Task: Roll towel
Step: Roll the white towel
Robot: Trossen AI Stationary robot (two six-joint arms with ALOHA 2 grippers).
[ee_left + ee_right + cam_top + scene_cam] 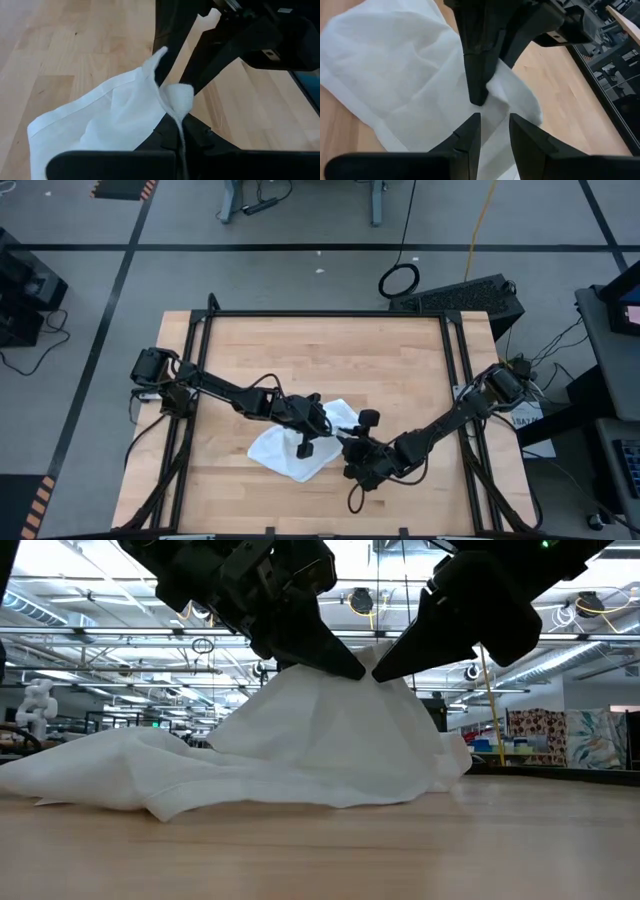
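The white towel (290, 450) lies crumpled in the middle of the wooden table (400, 360). Its middle part is drawn up into a peak (350, 700), while its left part (120, 775) and its lower edges rest on the wood. My left gripper (305, 442) comes from the table's left and is shut on the peak. My right gripper (347, 444) comes from the right and meets it there, partly open around a bunch of cloth. In the low view the two grippers' tips nearly touch each other (370, 675). My left gripper pinches a thin hemmed edge (181, 131) of the towel between its two fingers, slanting down from the table's left. The cloth rises from the table to the fingers. My right gripper has a small bunched fold (499, 102) between its two fingertips, which stand a little apart. It slants down from the table's right. The fold is lifted off the wood; the towel hangs below it like a tent.
Black frame rails (455, 380) run along the table's left and right sides. A dark cable loop (352, 498) hangs under my right arm. Bare wood lies on the far half and on the near right of the table.
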